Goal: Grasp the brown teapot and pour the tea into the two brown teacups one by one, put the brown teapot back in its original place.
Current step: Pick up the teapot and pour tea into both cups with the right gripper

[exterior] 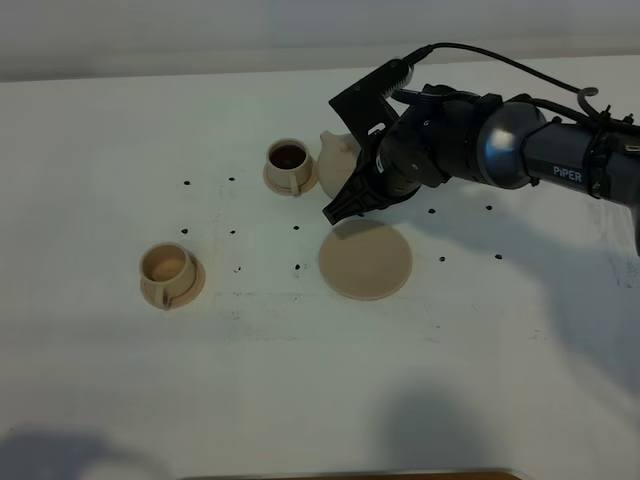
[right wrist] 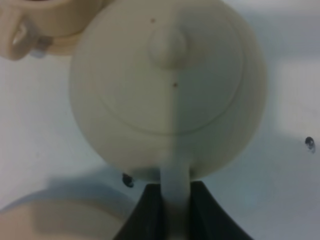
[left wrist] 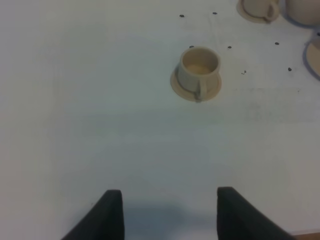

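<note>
Two small beige cups stand on the white counter (exterior: 100, 400), both on little saucers (left wrist: 214, 86). The far cup (exterior: 290, 163) holds a dark liquid, while the near cup (exterior: 170, 274), well off to the left and nearer, shows only a pale inside. Just right of the far cup is the teapot (exterior: 336, 153), mostly hidden in the high view by the right arm, which reaches in from the right. The wrist view looks down on its domed lid (right wrist: 167, 47), and the right claw (right wrist: 175, 189) is pinching the loop handle (right wrist: 175, 175) between its two dark fingers (right wrist: 150, 212). Whether the teapot rests on the counter or hangs just above it cannot be told. Nearer than the teapot lies the big saucer (exterior: 366, 260), flat and bare, apart from both cups. Small black dots (exterior: 298, 268) are scattered over the counter around these things. The left claw (left wrist: 167, 200) is spread wide with nothing between its fingers, above bare counter, with the near cup well beyond it.
</note>
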Tool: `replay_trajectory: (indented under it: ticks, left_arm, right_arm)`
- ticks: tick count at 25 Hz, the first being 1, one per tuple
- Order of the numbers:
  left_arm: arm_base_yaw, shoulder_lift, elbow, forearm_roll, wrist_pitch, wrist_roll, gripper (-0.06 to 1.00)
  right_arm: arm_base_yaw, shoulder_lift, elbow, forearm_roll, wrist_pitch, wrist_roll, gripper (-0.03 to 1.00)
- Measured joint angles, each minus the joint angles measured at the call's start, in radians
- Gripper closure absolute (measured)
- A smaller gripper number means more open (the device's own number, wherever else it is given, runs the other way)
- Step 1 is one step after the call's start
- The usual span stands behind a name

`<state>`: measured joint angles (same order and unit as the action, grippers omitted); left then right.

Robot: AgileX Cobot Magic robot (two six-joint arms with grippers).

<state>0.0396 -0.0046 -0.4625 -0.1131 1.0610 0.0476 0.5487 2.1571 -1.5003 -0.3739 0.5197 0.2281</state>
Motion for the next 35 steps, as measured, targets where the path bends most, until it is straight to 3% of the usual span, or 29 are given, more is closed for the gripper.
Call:
replay_trajectory:
  ticks: [6, 15, 24, 35]
  left_arm:
    - [0.0, 0.0, 0.0, 0.0, -0.001, 0.001, 0.46]
    - [0.0, 0.0, 0.0, 0.0, -0.001, 0.001, 0.46]
    - [0.0, 0.0, 0.0, 0.0, -0.001, 0.0, 0.46]
    - [0.0, 0.0, 0.0, 0.0, -0.001, 0.001, 0.46]
  right_arm:
    - [0.0, -0.005, -0.002, 0.003, 0.005, -0.004, 0.88]
    - [0.011, -0.129, -0.002, -0.074, 0.122, -0.014, 0.88]
    - [0.145, -0.211, -0.002, -0.09, 0.251, -0.027, 0.88]
    - [0.309, -0.212, 0.011, -0.082, 0.273, -0.032, 0.88]
